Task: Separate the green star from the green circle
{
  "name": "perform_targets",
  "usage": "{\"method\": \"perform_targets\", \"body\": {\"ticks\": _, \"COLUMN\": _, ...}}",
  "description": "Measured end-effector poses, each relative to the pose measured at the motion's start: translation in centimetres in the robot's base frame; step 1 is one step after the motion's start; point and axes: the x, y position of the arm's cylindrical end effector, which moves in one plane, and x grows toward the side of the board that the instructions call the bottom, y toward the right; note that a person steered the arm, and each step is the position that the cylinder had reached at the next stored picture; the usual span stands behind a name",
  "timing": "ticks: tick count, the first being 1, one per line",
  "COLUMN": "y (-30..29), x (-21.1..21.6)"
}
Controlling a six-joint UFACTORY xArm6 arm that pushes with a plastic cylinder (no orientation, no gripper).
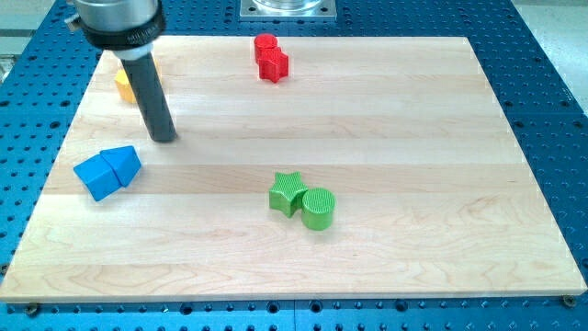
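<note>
The green star (pixel 288 192) and the green circle (pixel 319 208) lie side by side and touching, a little below the board's middle; the star is on the view's left, the circle on its right. My tip (pixel 164 138) rests on the board at the view's left, well to the upper left of the star and apart from it. It stands just to the upper right of the blue blocks.
A blue cube (pixel 97 175) and a blue triangle (pixel 122 163) touch each other at the left. Two red blocks (pixel 270 58) sit at the top middle. A yellow block (pixel 125 84) is partly hidden behind the rod at the top left. The wooden board (pixel 413 138) lies on a blue perforated table.
</note>
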Motion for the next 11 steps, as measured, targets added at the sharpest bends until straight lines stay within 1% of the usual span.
{"method": "perform_targets", "body": {"ticks": 1, "y": 3.2, "x": 1.8}}
{"method": "perform_targets", "body": {"ticks": 2, "y": 3.3, "x": 8.6}}
{"method": "perform_targets", "body": {"ticks": 3, "y": 5.9, "x": 14.0}}
{"method": "perform_targets", "body": {"ticks": 4, "y": 10.7, "x": 14.2}}
{"method": "perform_targets", "body": {"ticks": 5, "y": 14.8, "x": 12.5}}
{"method": "perform_targets", "body": {"ticks": 6, "y": 16.7, "x": 8.6}}
{"method": "perform_targets", "body": {"ticks": 7, "y": 17.5, "x": 4.5}}
{"method": "perform_targets", "body": {"ticks": 8, "y": 17.7, "x": 4.3}}
{"method": "perform_targets", "body": {"ticks": 9, "y": 18.1, "x": 2.5}}
{"method": "perform_targets", "body": {"ticks": 10, "y": 18.1, "x": 2.0}}
{"method": "perform_targets", "body": {"ticks": 11, "y": 15.1, "x": 3.5}}
